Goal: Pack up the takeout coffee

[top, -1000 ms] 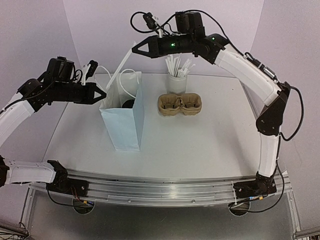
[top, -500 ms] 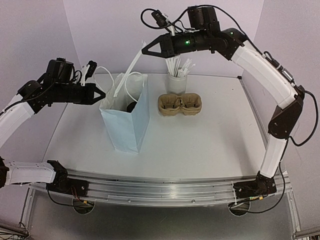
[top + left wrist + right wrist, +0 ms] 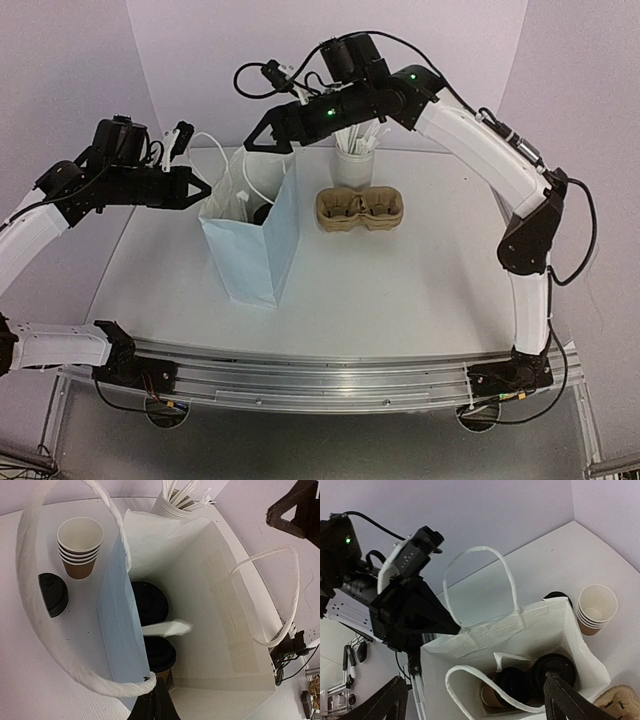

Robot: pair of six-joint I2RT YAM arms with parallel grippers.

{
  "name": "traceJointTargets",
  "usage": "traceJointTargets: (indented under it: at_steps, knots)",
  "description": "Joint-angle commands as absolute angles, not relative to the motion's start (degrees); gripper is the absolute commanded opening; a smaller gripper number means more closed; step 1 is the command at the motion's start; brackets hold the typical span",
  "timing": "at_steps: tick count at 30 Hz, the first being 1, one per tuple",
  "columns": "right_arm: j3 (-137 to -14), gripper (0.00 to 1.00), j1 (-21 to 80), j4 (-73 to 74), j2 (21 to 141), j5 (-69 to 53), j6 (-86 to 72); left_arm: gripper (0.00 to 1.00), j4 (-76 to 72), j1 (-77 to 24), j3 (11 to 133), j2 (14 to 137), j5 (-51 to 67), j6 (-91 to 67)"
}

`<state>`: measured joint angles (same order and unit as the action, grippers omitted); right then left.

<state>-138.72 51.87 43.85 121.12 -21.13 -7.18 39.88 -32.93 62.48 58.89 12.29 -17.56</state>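
Observation:
Two lidded takeout coffee cups (image 3: 148, 602) (image 3: 515, 685) stand inside the white paper bag (image 3: 245, 255) (image 3: 220, 605) (image 3: 485, 635), with a paper-wrapped straw (image 3: 165, 628) lying across them. My left gripper (image 3: 205, 190) (image 3: 155, 695) is shut on the bag's left rope handle (image 3: 65, 665) where it meets the rim. Above the bag's mouth hangs my right gripper (image 3: 270, 142) (image 3: 480, 700), open and holding nothing. A stack of brown cups (image 3: 80, 542) (image 3: 595, 607) and black lids (image 3: 52, 594) sit behind the bag.
A brown pulp cup carrier (image 3: 360, 208) sits right of the bag. Behind it is the white cup of wrapped straws (image 3: 353, 160) (image 3: 175, 500). The bag's other handle (image 3: 290, 595) (image 3: 470, 680) hangs loose.
My right gripper carried a straw over the bag, came left and lower, then opened; the straw now lies in the bag. The left gripper has not moved.

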Motion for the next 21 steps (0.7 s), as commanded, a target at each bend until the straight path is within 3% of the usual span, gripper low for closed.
traceJointTargets:
  at_steps: [1, 4, 8, 14, 16, 21]
  knots:
    - [-142.85, 0.92, 50.98, 42.21, 117.55, -6.49, -6.33, 0.0, 38.39, -32.7, 62.1, 59.07, 13.14, -17.65]
    - [-142.65, 0.92, 48.71, 39.0, 116.41, -1.45, -9.79, 0.0, 38.13, -32.67, 62.22, 59.21, 13.41, -17.67]
    - [-138.92, 0.82, 43.6, 38.26, 115.63, 8.37, -14.96, 0.0, 38.31, -32.7, 62.37, 59.15, 13.36, -17.67]
    - [-129.66, 0.49, 33.31, 38.24, 114.68, 19.84, -21.59, 0.0, 39.06, -32.7, 62.6, 58.81, 12.9, -17.43]
    - [-128.09, 0.46, 29.78, 38.24, 115.21, 18.85, -24.37, 0.0, 39.11, -32.66, 62.65, 58.87, 12.83, -17.33]
    - [-127.28, 0.52, 22.31, 38.23, 120.2, 9.9, -30.2, 0.0, 38.75, -32.6, 62.66, 59.43, 12.44, -17.05]
